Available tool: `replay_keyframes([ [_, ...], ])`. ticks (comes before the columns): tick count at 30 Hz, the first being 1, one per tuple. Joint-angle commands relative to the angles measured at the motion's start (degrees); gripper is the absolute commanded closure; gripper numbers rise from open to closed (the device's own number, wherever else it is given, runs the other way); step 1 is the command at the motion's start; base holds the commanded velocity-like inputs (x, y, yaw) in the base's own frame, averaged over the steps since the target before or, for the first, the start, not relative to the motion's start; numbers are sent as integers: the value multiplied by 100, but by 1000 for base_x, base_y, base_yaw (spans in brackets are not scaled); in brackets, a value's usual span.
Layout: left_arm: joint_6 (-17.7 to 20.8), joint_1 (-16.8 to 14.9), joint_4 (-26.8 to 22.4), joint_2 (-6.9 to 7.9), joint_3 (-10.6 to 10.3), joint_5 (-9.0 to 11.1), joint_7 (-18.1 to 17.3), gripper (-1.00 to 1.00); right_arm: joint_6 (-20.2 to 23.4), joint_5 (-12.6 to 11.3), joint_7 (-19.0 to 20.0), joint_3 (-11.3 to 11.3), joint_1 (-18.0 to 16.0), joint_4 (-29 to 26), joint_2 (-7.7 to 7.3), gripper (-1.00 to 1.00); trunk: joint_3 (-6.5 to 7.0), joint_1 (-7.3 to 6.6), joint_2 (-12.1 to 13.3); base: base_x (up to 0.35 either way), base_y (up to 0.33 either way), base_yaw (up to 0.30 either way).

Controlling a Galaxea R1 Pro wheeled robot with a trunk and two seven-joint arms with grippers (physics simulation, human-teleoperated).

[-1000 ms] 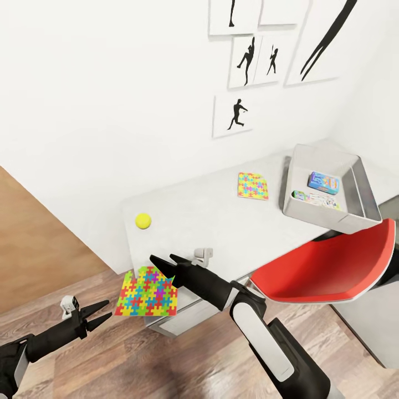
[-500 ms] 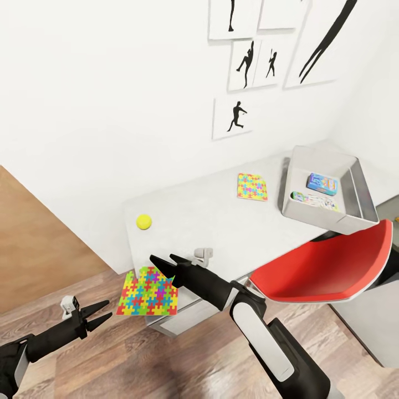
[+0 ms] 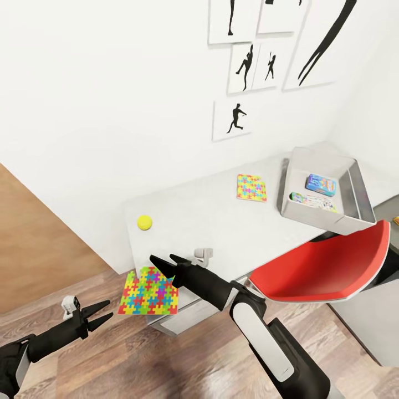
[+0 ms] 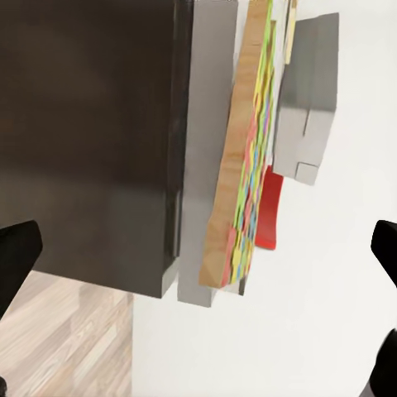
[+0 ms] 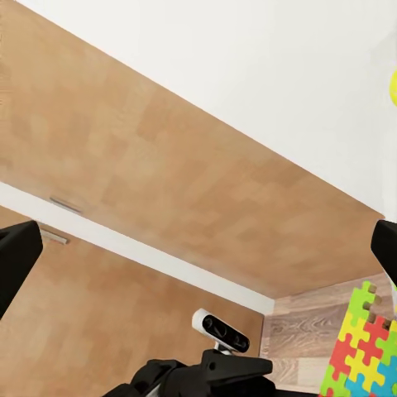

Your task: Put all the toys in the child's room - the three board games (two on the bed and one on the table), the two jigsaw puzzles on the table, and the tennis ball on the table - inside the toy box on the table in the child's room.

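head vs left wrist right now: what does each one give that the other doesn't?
Head alone: tennis ball, small jigsaw puzzle, two board games inside the toy box, wall pictures, and the open right gripper over the large jigsaw puzzle.

Left wrist alone: that puzzle edge-on, its brown backing, and the table's dark underside.

Shared: large puzzle overhanging the table edge, red chair, wood floor, the open left gripper.
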Motion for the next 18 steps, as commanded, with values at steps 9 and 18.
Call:
replay_keyframes([
  [9, 57, -5, -2, -6, 20, -23, -41, -100, 27, -33, 3, 0, -5, -1, 2, -100, -6, 1, -6, 0, 0, 0],
  [18, 63, -5, -2, -3, 20, -32, -41, -100, 27, -33, 3, 1, -5, -1, 2, -100, -6, 1, -6, 0, -7, 0],
])
